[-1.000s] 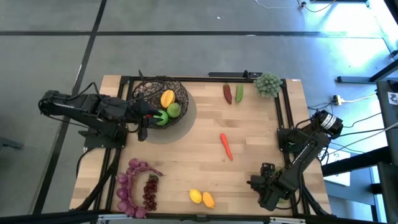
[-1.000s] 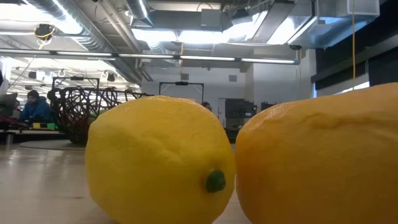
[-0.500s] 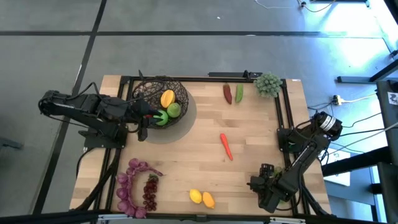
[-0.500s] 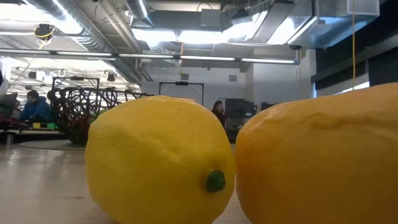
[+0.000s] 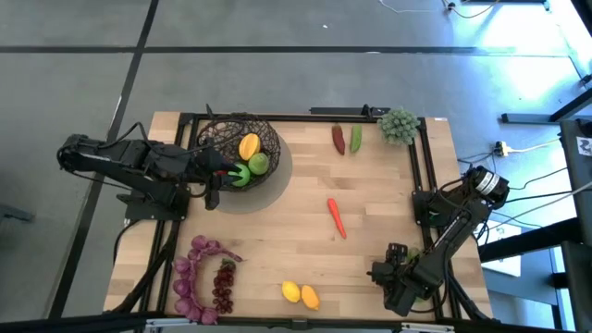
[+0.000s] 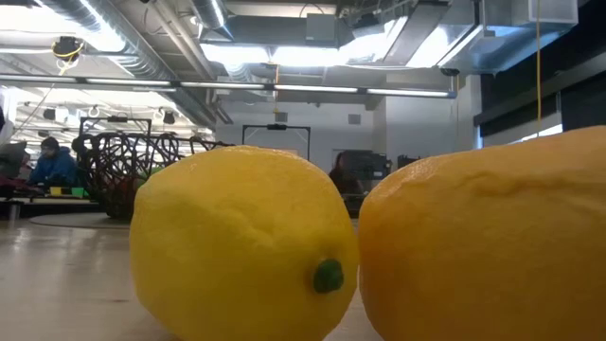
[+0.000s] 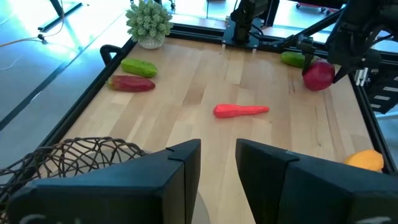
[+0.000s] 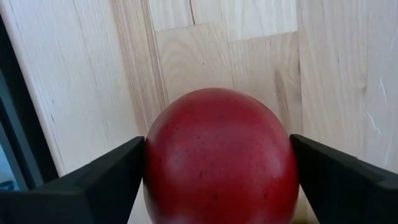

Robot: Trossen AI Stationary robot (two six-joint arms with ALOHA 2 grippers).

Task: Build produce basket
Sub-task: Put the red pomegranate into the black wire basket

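Pomegranate [image 8: 221, 155] clamped between right end effector [image 8: 217, 180] fingers; left end effector [image 7: 217, 165] narrowly parted beside basket [image 5: 239, 148].

Right arm [image 5: 442, 242]: shifted a touch between a second ago and half a second ago, none since.
Person in far room [image 6: 338, 172]: head has moved right and dropped lower behind the lemon [image 6: 241, 242].
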